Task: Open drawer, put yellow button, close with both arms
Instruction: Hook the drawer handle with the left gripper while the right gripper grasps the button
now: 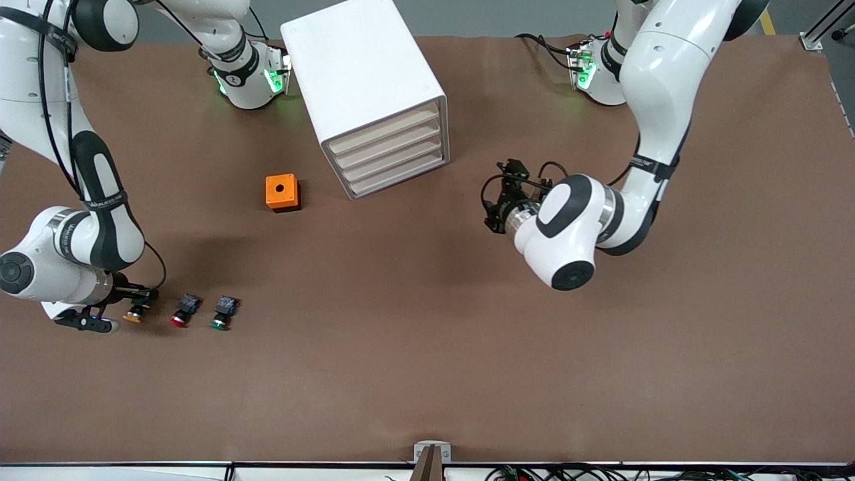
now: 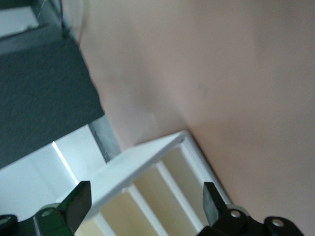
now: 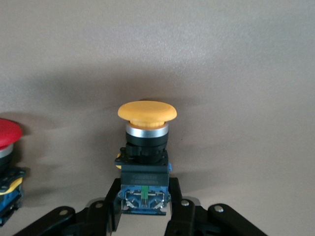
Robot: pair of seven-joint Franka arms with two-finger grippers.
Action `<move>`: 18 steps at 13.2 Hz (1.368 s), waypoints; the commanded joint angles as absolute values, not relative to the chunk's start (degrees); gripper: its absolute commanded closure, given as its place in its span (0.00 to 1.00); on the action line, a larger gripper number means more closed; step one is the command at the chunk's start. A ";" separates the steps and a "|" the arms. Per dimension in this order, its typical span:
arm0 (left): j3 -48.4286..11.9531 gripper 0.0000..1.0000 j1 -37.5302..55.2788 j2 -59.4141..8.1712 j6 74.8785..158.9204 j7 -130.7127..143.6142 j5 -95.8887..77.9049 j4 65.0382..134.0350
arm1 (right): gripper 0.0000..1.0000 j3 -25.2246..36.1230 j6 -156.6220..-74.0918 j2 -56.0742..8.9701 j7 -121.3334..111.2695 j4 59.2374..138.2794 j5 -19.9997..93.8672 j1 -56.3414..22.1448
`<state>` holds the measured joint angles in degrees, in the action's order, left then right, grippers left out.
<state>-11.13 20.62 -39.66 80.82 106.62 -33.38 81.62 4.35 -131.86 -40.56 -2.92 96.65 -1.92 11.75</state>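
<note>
The yellow button point(image 1: 135, 314) lies on the table at the right arm's end, in a row with two other buttons. My right gripper point(image 1: 139, 304) is closing on its blue rear block; in the right wrist view the yellow button point(image 3: 146, 112) points away from the right gripper point(image 3: 143, 195), one finger on each side of the block. The white cabinet point(image 1: 364, 73) stands far from the front camera. Its uppermost drawer point(image 1: 385, 129) is shut, as are the three below it. My left gripper point(image 1: 495, 200) is open and empty in front of the cabinet, apart from it. The left wrist view shows the left gripper point(image 2: 146, 202) facing the cabinet's cream fronts point(image 2: 147, 191).
A red-capped button point(image 1: 178, 319) and a green-capped button point(image 1: 219, 322) lie beside the yellow one, toward the left arm's end. The red-capped button also shows in the right wrist view point(image 3: 7, 133). An orange box point(image 1: 282, 192) with a hole on top sits beside the cabinet.
</note>
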 commanded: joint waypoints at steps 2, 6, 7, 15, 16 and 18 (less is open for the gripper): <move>-10.81 0.00 25.74 -42.44 80.94 115.47 -42.07 80.07 | 0.87 4.13 -132.80 -41.22 -3.43 95.89 -2.46 12.04; -10.81 0.00 26.36 -44.65 82.34 121.19 -48.59 79.98 | 0.87 4.13 -132.28 -40.43 -4.22 95.54 -2.46 11.78; -10.72 0.00 26.98 -44.65 83.66 122.68 -51.04 79.98 | 0.87 4.13 -132.19 -39.82 -4.48 95.54 -2.46 11.69; -10.81 0.00 32.69 -47.20 91.23 129.72 -61.87 79.37 | 0.88 3.96 -116.74 -29.63 -3.52 95.54 -2.46 8.53; -10.81 0.00 33.30 -47.28 91.23 130.16 -61.96 79.37 | 0.89 3.96 -114.80 -28.14 -2.82 95.28 -2.46 7.92; -10.81 0.00 33.92 -47.90 91.23 131.22 -62.66 79.37 | 0.89 3.96 -109.10 -25.76 0.07 93.88 -2.46 6.77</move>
